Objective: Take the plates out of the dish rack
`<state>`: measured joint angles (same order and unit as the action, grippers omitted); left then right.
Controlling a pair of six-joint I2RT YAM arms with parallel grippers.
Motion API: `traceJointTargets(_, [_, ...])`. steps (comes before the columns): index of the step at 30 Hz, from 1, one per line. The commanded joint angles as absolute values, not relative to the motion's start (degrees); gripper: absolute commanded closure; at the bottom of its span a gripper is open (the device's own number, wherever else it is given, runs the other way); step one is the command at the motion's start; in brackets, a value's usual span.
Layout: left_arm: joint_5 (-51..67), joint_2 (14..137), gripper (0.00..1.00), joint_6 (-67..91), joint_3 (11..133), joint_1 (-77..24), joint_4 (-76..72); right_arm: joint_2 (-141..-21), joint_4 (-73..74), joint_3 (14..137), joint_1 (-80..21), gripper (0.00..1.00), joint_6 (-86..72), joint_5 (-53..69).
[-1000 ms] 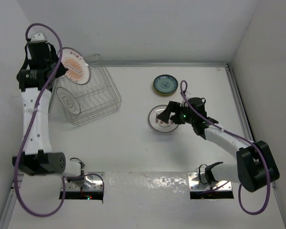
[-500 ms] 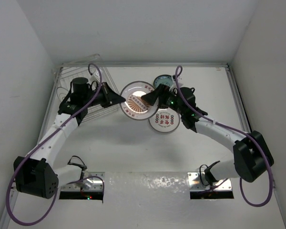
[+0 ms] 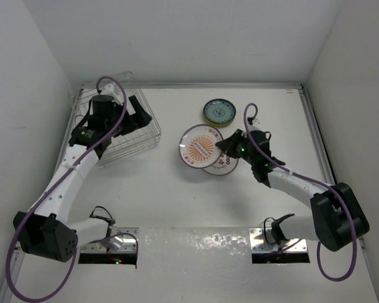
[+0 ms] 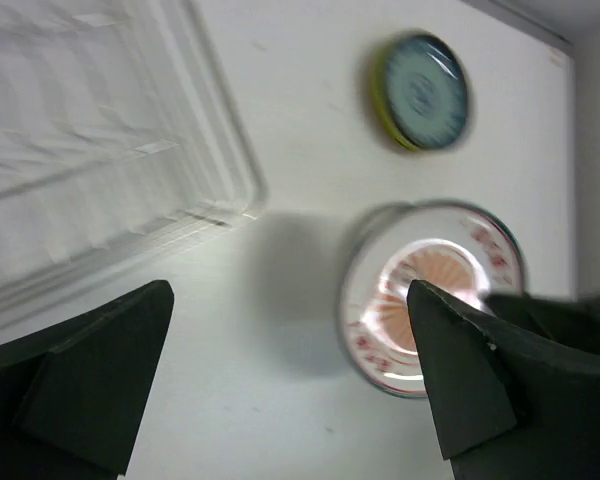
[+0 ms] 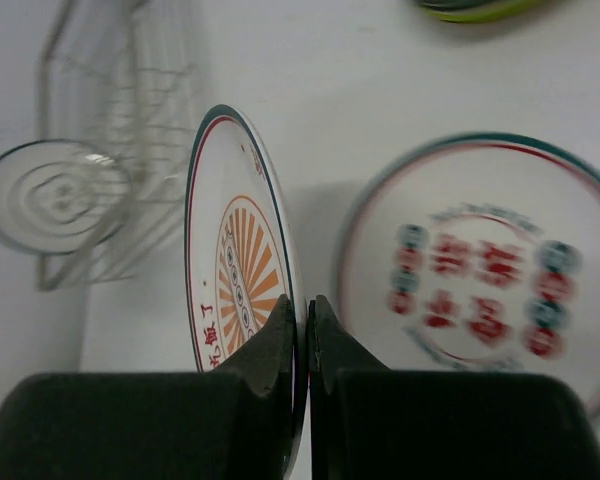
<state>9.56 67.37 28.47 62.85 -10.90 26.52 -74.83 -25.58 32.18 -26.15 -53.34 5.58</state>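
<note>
Tabletop [image 3: 177,202], rack [image 3: 141,134] holding ringed plate [image 5: 55,195]; right gripper [image 5: 307,312] pinching sunburst plate [image 5: 235,265]

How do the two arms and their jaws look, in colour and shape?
The left arm and the right arm both have white links with black joints, and black wedge-shaped jaws. A thin purple cable loops along each arm.

Robot lab / test cell. White table [image 3: 170,202] boxed in by plain white walls [image 3: 189,38] along left, far & right edges, w/ metal trim [image 3: 317,136] at the joins. Left arm [image 3: 60,186] & right arm [image 3: 297,183] sit bolted to metal mounts [image 3: 265,238] at near edge; purple cables [image 3: 18,252] loop off both. Dishware reads as props only: wire rack [image 3: 139,136] at far-left corner, plates [image 3: 218,112] toward far-right, all under flat, even light.
</note>
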Motion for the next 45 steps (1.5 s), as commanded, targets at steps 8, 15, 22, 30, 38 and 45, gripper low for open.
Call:
traceJointTargets(8, [-37.87, 64.51, 0.00, 19.42, 74.00, -10.72, 44.47, -70.92, -18.19, 23.73, -11.70, 1.00, -49.13, 3.51])
traceJointTargets(15, [-36.29, 66.88, 0.00, 19.86, 72.07, -10.37, 43.16, -78.31, -19.07, 26.10, -10.81, 0.15, -45.80, 10.72])
traceJointTargets(22, [-34.46, 71.27, 0.00, 22.93, 70.67, -3.26, 41.66, -82.97, 3.84, 39.72, -19.59, 0.01, -33.93, -1.22])
traceJointTargets(30, [-30.68, 75.49, 0.00, 23.64, 72.06, 4.75, 40.17, -77.26, 8.96, 39.29, -20.13, 0.01, -31.29, -7.99])
traceJointTargets(38, [-29.72, 83.49, 0.01, 23.47, 78.48, 7.90, 41.13, -70.76, 11.43, 37.36, -20.04, 0.01, -29.36, -7.40])
traceJointTargets(45, [-30.58, 91.05, 0.17, 23.64, 84.28, 10.28, 42.97, -69.70, 6.16, 34.19, -20.13, 0.01, -29.18, 1.30])
